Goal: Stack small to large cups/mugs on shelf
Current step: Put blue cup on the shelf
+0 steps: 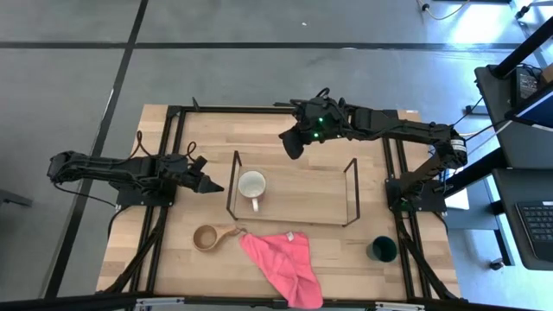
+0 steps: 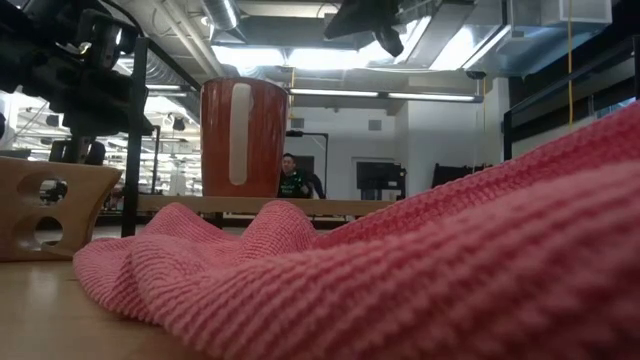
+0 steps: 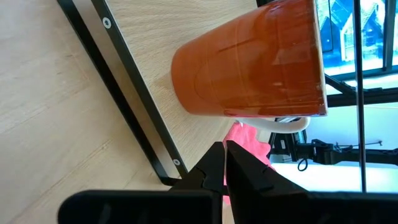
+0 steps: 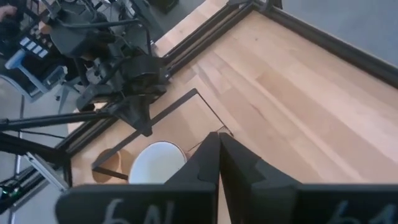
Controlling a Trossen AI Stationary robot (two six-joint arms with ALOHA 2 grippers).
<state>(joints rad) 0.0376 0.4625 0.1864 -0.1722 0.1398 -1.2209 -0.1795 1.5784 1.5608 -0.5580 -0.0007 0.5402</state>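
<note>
The reddish mug [image 1: 252, 186], white inside, stands upright on its base at the left end of the black rod shelf [image 1: 350, 192]; it also shows in the left wrist view [image 3: 249, 62] and the low view [image 2: 243, 137]. The tan wooden cup [image 1: 206, 237] stands on the table in front of the shelf's left end. The dark green cup [image 1: 381, 250] stands at the near right. My left gripper [image 1: 210, 185] is shut and empty, just left of the shelf's left end frame, pointing at the mug. My right gripper [image 1: 292, 142] is shut and empty, above the shelf's far side.
A pink cloth [image 1: 281, 259] lies crumpled on the table in front of the shelf, between the wooden cup and the green cup, and fills the low view [image 2: 420, 270]. The large black frame [image 1: 173, 147] edges the table. A person shows far off in the room [image 2: 293, 175].
</note>
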